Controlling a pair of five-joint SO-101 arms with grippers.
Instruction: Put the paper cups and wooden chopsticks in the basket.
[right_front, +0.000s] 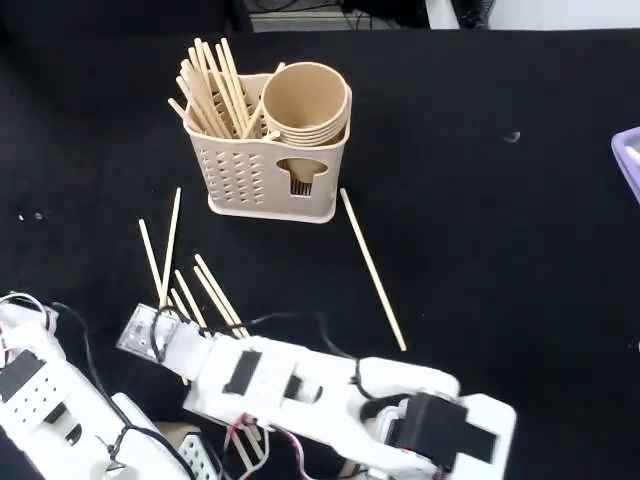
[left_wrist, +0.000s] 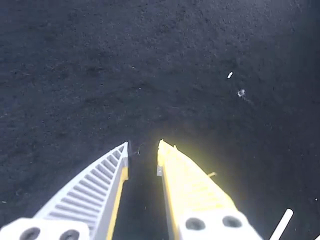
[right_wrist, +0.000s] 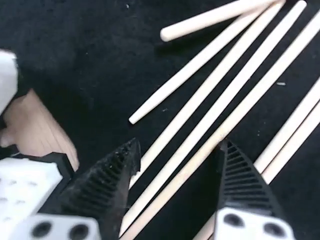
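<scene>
I couldn't see the near ends of the loose chopsticks (right_front: 216, 290), since the right arm (right_front: 260, 375) lay over them. At the high view's edge a purple object (right_front: 628, 160) was cut off, too little showing for me to name it.

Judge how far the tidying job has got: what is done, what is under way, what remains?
Done: the stacked paper cups and a bundle of chopsticks stand in the basket. In hand: the right gripper is open over the loose chopsticks on the table, gripping none yet. Left: that cluster, plus a single chopstick lying beside the basket.
</scene>
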